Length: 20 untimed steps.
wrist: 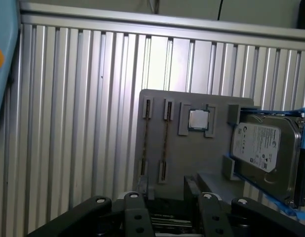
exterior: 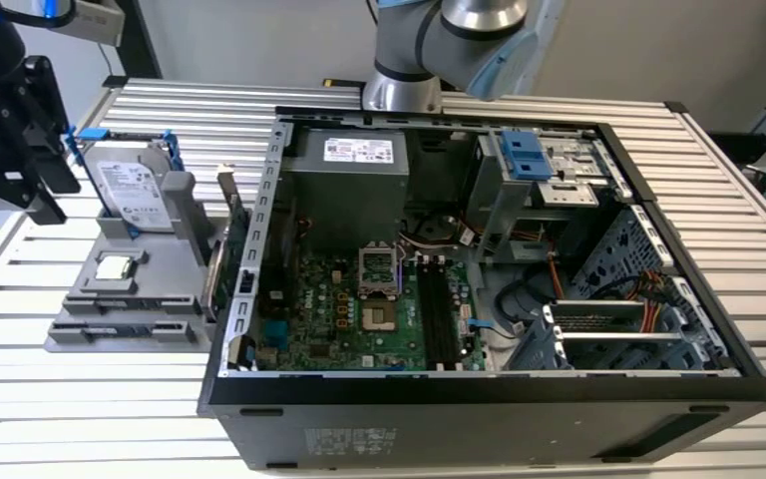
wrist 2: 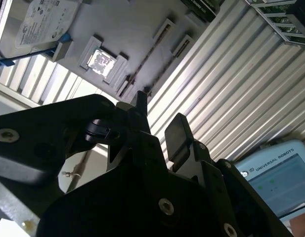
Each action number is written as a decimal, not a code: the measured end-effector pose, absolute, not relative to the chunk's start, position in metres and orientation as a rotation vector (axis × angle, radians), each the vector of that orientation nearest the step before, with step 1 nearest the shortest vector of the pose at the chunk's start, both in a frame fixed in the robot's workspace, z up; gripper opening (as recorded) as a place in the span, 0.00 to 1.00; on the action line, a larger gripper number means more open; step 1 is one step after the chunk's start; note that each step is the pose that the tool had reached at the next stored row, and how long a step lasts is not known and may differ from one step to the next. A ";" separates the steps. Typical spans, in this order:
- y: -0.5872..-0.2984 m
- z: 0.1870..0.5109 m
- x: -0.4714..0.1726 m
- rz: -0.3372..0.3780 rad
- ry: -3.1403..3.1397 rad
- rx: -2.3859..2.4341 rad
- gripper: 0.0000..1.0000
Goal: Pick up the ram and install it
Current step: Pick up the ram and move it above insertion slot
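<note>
Black two-finger gripper [wrist: 167, 190] is released: fingers [wrist 2: 178, 132] apart, nothing between them, seen in both wrist views. It hangs over the near edge of the flat grey plastic holder block [wrist: 192, 158], not touching it.

The ram [wrist: 165, 143], a long narrow stick seen edge-on, stands in a slot of that block, clipped at both ends. A second thin strip [wrist: 145, 140] sits in the parallel slot just beside it. In the exterior view the slots lie along the block's front edge [exterior: 124, 328].

Small square silver processor chip [wrist: 197, 119] lies in its pocket next to the slots. Past it, a silver boxy hard drive with blue rails [wrist: 263, 153] stands tilted in the block's cradle.

The block rests on the ribbed aluminium slat table [exterior: 37, 399], at the exterior view's left of the open black computer tower case [exterior: 490, 419] lying on its side. Inside: a green motherboard [exterior: 343, 319] with long black memory slots [exterior: 439, 314]. The grey robot arm base [exterior: 403, 90] stands behind the case.
</note>
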<state>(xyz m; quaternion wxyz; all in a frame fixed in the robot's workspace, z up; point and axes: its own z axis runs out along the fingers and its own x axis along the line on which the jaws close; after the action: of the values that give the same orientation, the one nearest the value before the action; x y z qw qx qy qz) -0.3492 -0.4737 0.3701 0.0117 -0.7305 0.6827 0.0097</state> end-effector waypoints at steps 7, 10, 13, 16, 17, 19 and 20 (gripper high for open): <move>-0.474 0.367 -0.349 0.029 2.130 -2.279 1.00; -0.474 0.367 -0.349 0.029 2.130 -2.279 1.00; -0.474 0.366 -0.349 0.029 2.129 -2.279 1.00; -0.474 0.365 -0.349 0.029 2.130 -2.279 1.00; -0.474 0.364 -0.349 0.029 2.130 -2.279 1.00; -0.474 0.362 -0.349 0.029 2.130 -2.279 1.00; -0.474 0.362 -0.349 0.029 2.130 -2.279 1.00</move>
<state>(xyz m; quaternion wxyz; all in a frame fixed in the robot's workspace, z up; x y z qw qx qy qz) -0.3492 -0.4737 0.3624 0.0111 -0.7305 0.6827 0.0092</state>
